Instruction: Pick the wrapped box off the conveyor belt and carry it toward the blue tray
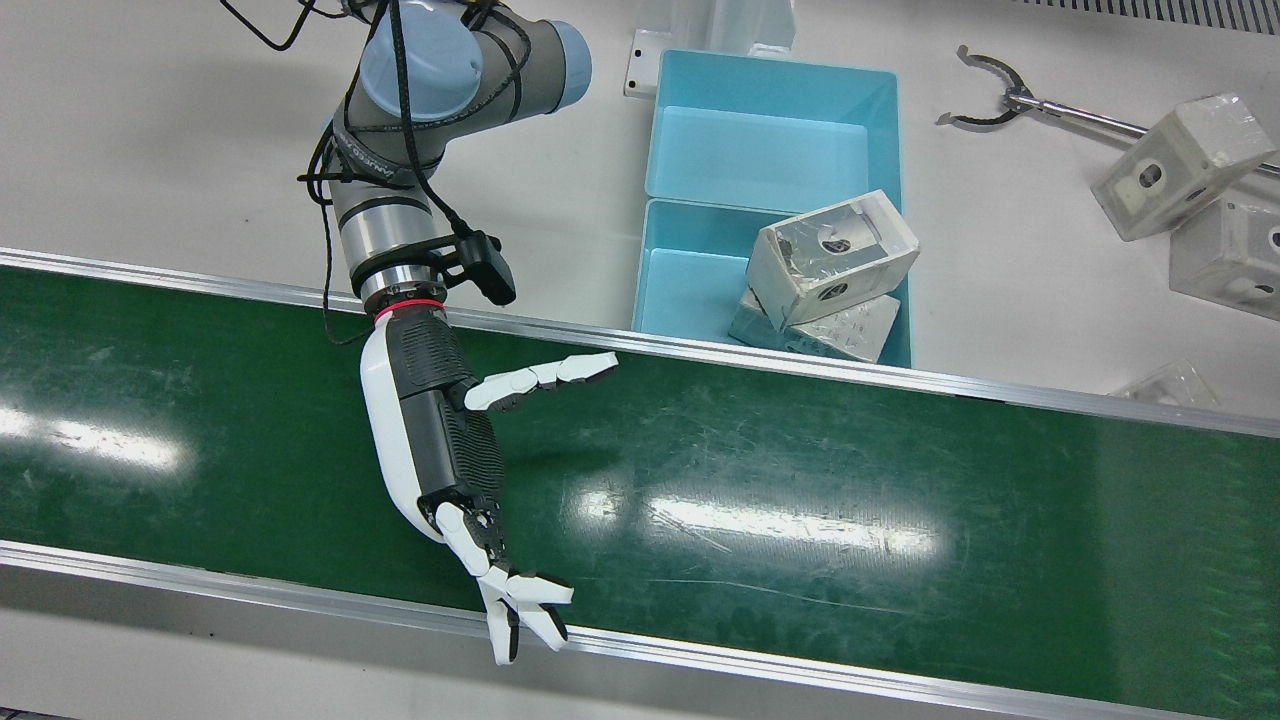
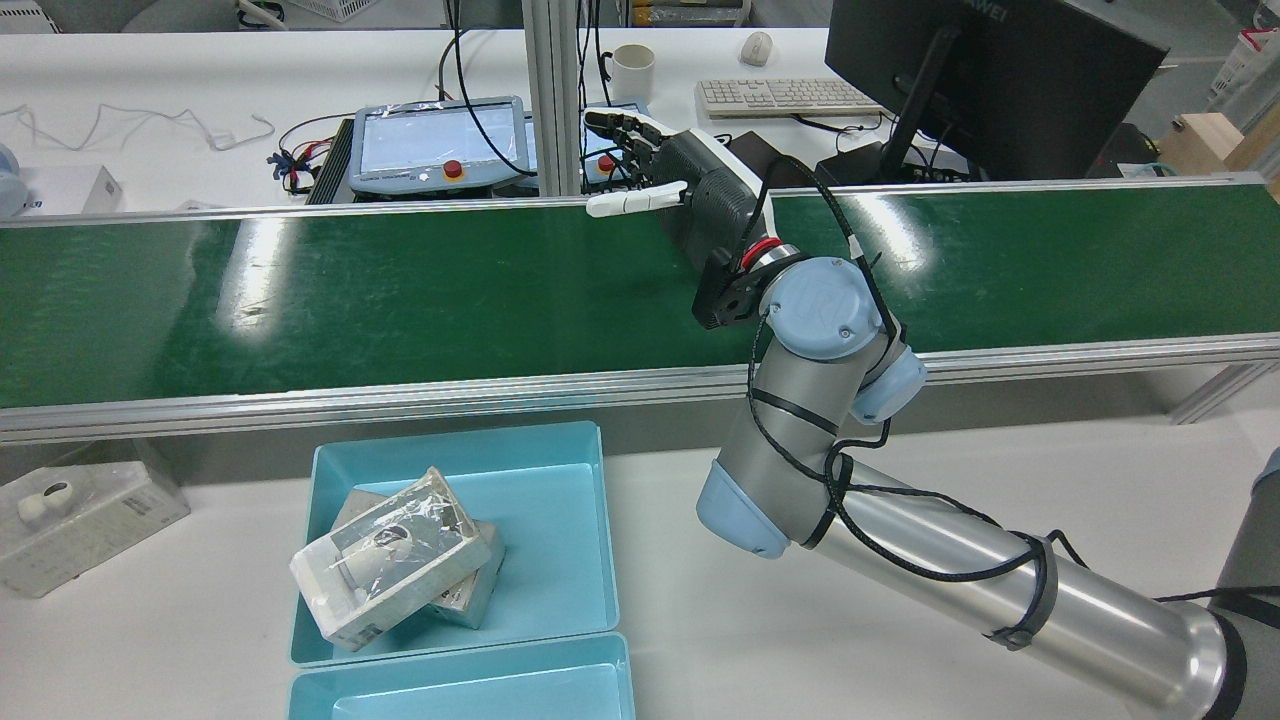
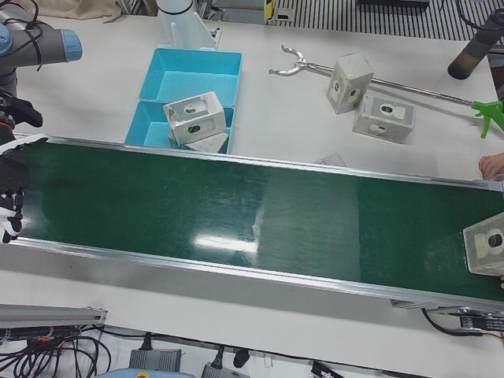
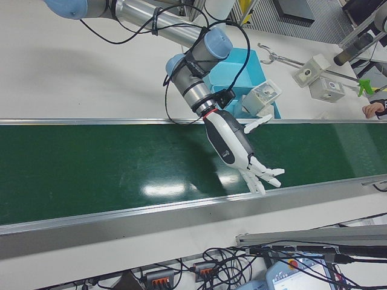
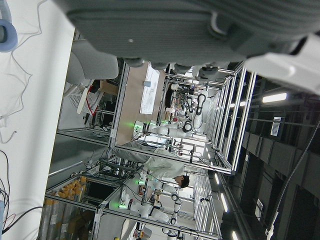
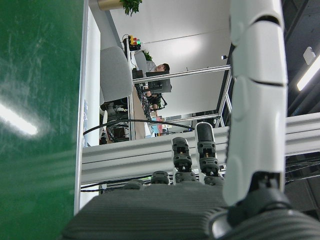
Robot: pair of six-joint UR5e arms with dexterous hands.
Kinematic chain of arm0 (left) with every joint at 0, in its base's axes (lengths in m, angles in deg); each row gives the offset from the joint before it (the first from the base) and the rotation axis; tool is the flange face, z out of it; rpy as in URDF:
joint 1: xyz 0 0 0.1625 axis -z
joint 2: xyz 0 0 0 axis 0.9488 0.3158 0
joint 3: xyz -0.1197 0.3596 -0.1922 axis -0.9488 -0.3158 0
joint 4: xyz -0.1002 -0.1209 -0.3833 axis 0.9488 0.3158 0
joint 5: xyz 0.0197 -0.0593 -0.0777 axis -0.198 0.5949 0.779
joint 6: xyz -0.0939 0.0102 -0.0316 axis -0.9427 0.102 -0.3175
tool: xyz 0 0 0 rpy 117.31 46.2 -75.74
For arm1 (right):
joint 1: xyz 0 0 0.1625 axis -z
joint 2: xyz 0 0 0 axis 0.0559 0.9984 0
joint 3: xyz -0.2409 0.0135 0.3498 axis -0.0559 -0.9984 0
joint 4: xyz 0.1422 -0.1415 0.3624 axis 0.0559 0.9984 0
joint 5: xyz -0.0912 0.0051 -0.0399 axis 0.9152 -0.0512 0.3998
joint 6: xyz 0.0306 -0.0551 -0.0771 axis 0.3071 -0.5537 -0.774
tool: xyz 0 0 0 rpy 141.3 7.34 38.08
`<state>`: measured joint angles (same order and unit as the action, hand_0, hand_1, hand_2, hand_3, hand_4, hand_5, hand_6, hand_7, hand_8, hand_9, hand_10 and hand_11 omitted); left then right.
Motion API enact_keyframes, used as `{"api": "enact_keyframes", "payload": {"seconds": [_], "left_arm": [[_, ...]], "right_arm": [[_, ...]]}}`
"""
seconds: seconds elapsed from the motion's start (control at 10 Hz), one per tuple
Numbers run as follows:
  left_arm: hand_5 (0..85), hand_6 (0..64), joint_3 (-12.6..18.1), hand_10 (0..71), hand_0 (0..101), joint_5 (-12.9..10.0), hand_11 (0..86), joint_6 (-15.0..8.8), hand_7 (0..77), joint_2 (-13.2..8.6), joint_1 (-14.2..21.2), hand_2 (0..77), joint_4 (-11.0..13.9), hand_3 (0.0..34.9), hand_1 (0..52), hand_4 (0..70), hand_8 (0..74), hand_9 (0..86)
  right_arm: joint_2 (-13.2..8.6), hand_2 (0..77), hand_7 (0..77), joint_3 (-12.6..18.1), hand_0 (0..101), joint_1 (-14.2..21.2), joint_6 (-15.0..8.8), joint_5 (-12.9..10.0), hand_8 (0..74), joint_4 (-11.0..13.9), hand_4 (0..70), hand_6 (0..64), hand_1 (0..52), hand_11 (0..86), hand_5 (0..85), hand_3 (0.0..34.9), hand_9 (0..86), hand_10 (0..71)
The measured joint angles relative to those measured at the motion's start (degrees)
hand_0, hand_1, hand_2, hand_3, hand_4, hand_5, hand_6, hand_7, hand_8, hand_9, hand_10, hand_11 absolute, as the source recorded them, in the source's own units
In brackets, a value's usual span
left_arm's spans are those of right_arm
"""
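Observation:
The wrapped box (image 3: 488, 244) lies on the green conveyor belt (image 3: 236, 213) at its far end, seen only in the left-front view. My right hand (image 1: 450, 450) hovers over the belt far from that box, open and empty, fingers spread; it also shows in the rear view (image 2: 690, 190) and the right-front view (image 4: 236, 148). The blue tray (image 1: 650, 130) stands beside the belt with two wrapped boxes (image 1: 830, 255) stacked in its near compartment. My left hand (image 5: 175, 30) shows only as a grey palm edge in its own view.
Two loose wrapped boxes (image 1: 1180, 165) and a long reacher tool (image 1: 1000, 95) lie on the white table past the tray. Another box (image 2: 80, 520) sits at the table's left in the rear view. A person's hand (image 3: 492, 165) rests near the belt's far end.

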<state>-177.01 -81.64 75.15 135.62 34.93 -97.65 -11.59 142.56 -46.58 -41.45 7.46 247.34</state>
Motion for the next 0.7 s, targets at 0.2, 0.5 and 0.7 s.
{"api": "enact_keyframes", "payload": {"seconds": [0.2, 0.5, 0.7], "left_arm": [[1.1, 0.5, 0.0, 0.5, 0, 0.0, 0.5, 0.0, 0.0, 0.0, 0.0, 1.1, 0.0, 0.0, 0.0, 0.0, 0.5, 0.0], [1.1, 0.5, 0.0, 0.5, 0, 0.0, 0.5, 0.0, 0.0, 0.0, 0.0, 0.5, 0.0, 0.0, 0.0, 0.0, 0.5, 0.0], [1.1, 0.5, 0.0, 0.5, 0, 0.0, 0.5, 0.0, 0.5, 0.0, 0.0, 0.5, 0.0, 0.0, 0.0, 0.0, 0.5, 0.0]], "right_arm": [[0.0, 8.7, 6.0, -0.1, 49, 0.1, 0.0, 0.0, 0.5, -0.2, 11.5, 5.5, 14.2, 1.1, 25.1, 2.0, 2.7, 0.0], [0.0, 8.7, 6.0, 0.0, 49, 0.3, 0.0, 0.0, 0.5, -0.2, 9.8, 5.5, 15.3, 1.1, 25.1, 5.4, 2.7, 0.0], [0.0, 9.3, 7.1, 0.0, 49, 0.7, 0.0, -0.1, 0.5, -0.2, 9.8, 5.5, 15.3, 1.1, 25.1, 5.4, 3.8, 0.0]]}}
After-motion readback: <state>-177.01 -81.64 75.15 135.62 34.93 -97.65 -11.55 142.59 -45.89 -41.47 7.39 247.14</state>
